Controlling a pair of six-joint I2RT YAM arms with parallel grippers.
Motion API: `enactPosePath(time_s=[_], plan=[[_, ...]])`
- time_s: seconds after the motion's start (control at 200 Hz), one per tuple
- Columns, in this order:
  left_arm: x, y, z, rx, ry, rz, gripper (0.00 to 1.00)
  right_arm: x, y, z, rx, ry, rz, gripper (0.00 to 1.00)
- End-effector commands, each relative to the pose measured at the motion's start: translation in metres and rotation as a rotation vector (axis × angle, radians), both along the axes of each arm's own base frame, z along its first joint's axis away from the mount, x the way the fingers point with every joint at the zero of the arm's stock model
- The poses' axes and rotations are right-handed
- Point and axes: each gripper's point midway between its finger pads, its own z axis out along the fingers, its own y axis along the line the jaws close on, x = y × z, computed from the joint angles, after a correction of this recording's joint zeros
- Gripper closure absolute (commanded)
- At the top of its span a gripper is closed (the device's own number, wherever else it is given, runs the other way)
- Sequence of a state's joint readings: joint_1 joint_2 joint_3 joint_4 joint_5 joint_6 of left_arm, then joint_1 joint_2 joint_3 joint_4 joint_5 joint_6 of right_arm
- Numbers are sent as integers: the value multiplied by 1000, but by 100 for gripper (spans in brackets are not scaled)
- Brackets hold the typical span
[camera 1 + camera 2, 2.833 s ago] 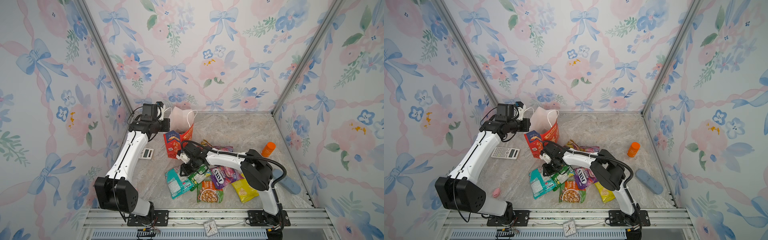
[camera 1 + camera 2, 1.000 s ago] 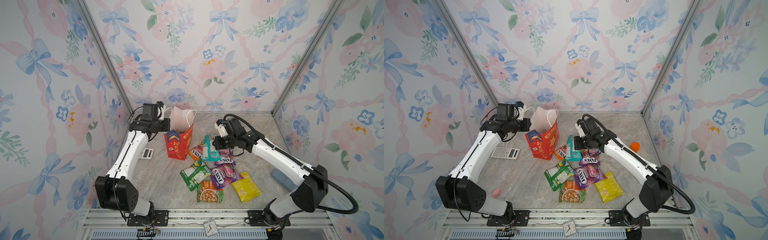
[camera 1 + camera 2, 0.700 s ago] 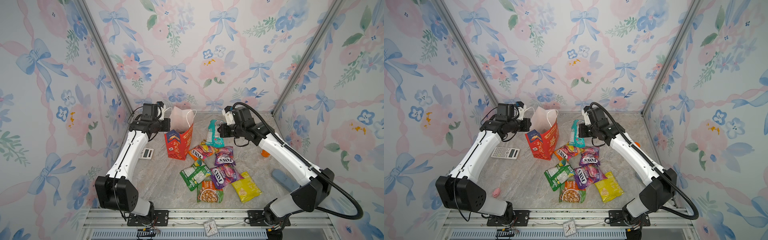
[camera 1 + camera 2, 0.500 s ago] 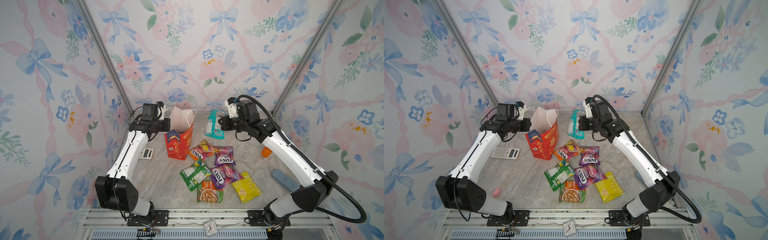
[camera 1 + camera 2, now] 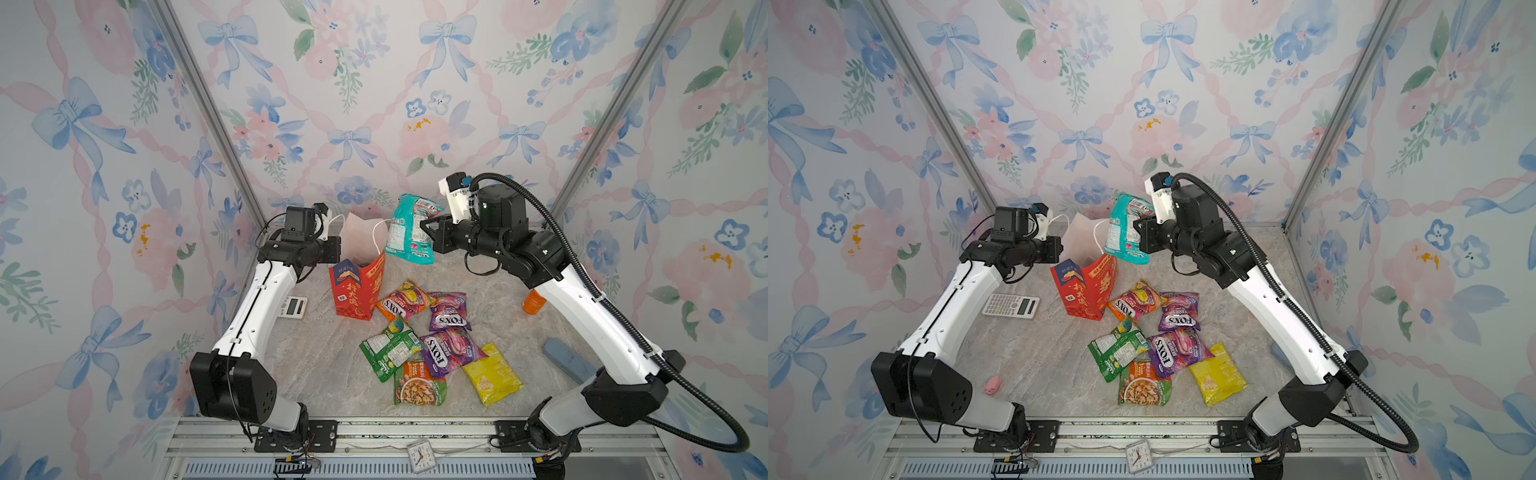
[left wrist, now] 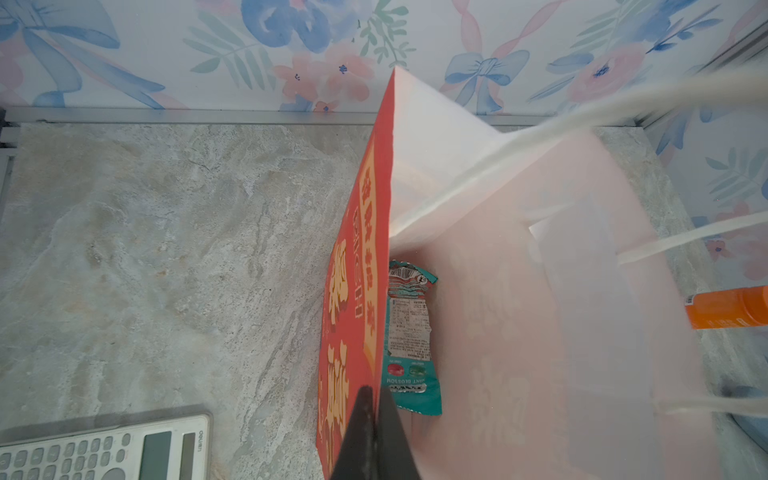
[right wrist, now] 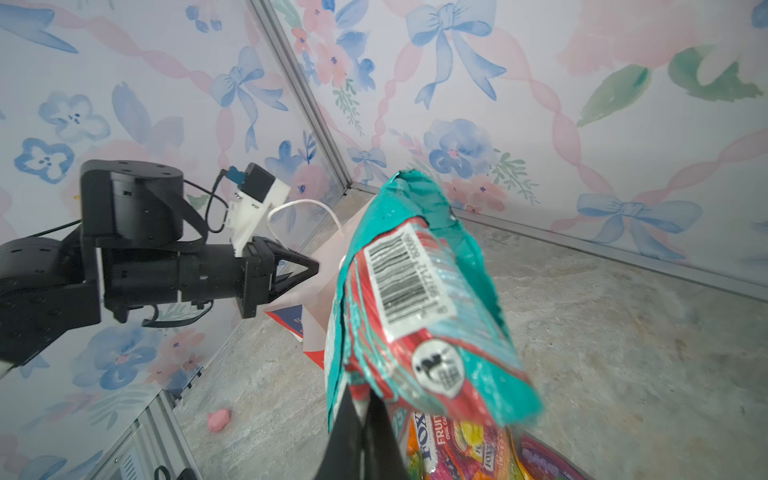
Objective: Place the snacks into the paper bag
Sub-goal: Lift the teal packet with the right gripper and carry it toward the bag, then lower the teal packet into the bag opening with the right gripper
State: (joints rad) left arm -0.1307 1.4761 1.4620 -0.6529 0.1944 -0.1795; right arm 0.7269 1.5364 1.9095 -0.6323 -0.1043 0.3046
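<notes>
The red paper bag stands upright at the back left, mouth open. My left gripper is shut on its rim. One teal snack lies inside the bag. My right gripper is shut on a second teal snack, which hangs in the air just right of the bag's mouth. Several snacks lie on the table in front of the bag: an orange one, purple ones, a green one and a yellow one.
A calculator lies left of the bag. An orange bottle stands behind my right arm, and a blue-grey object lies at the right edge. A pink toy sits front left, a small clock on the front rail.
My right gripper picked the teal snack off the pile and carried it up and back toward the bag's mouth. The left arm and the bag stayed still.
</notes>
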Motion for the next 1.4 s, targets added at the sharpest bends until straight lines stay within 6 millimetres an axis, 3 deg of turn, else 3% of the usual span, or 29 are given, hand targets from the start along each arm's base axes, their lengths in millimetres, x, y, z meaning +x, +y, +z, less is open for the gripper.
enactPosePath(time_s=[0.0, 0.15, 0.37, 0.385, 0.735, 1.12, 1.395], plan=[[-8, -1, 1, 3, 2, -14, 100, -21, 19, 28, 23, -77, 82, 100], [-9, -1, 1, 2, 2, -16, 100, -35, 38, 35, 39, -92, 140, 100], [-13, 0, 3, 3, -3, -13, 100, -29, 60, 37, 56, -85, 169, 100], [-13, 0, 3, 3, -3, -11, 100, -24, 66, 28, 43, -71, 169, 100], [-15, 0, 4, -4, -5, -10, 100, 13, 98, 17, 13, -69, 143, 100], [-17, -1, 4, -4, -5, -14, 100, 53, 103, -6, -21, -49, 56, 100], [-19, 0, 3, -6, -2, -14, 100, 73, 95, -26, -84, -37, -20, 100]])
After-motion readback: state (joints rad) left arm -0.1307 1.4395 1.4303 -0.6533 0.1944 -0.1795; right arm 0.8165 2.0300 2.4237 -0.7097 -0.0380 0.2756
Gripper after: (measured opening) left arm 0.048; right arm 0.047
